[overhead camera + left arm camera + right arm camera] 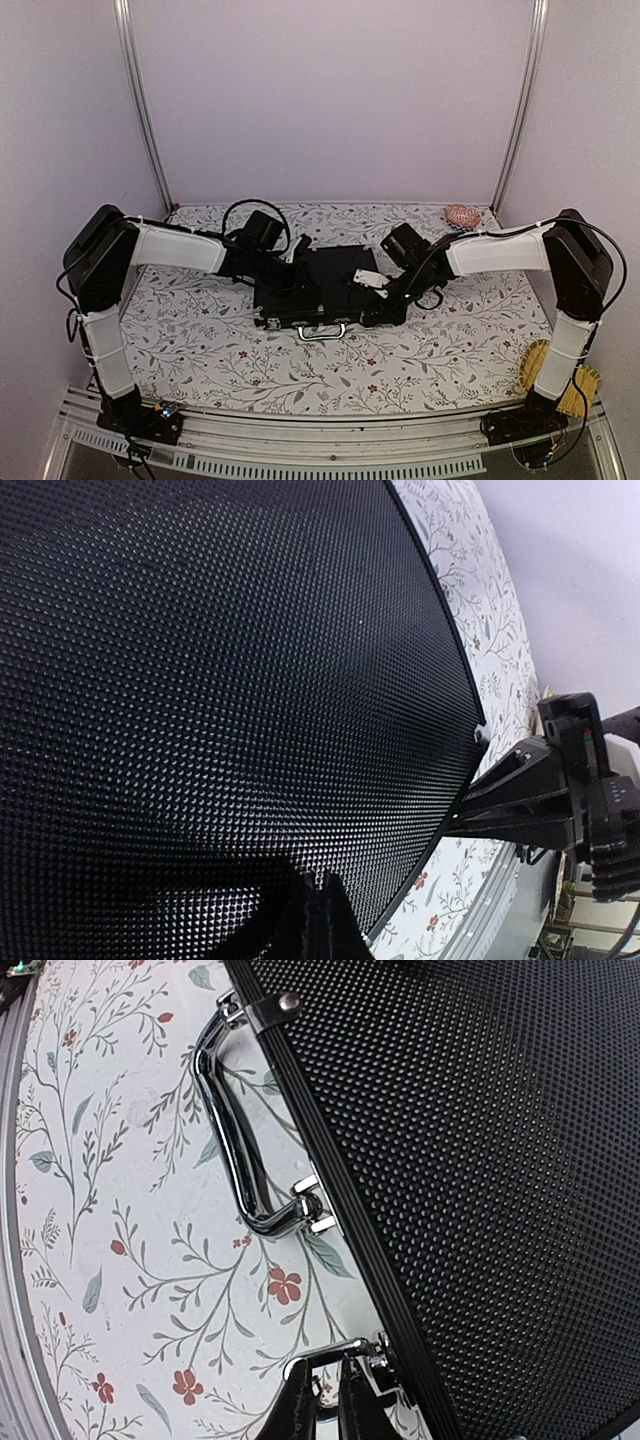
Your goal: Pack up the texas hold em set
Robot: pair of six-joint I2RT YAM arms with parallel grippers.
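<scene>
Looking down from the top camera, I've got the black briefcase (310, 285) lying flat, lid down, about mid-table on the floral table (200, 345). Its silver handle (322, 332) is on the near side, facing the arm bases.

Both arms reach in over it, one from each side. The left gripper (318, 905) is over the left part of the lid. In its wrist view the fingers are pressed together with nothing between them, tips at or just above the dimpled black surface; I can't tell if they touch.

The right gripper (325, 1385) is down at the case's front edge, to the right of the handle. Its fingers are slightly apart, tips right at a small silver latch (350, 1352). I can't tell whether they pinch the latch or only sit against it. The handle lies flat on the cloth beside the case edge.

A pink ridged shell (461, 215) sits at the far right corner, well apart from the case. A yellow woven piece (535, 368) lies by the right arm's base.
</scene>
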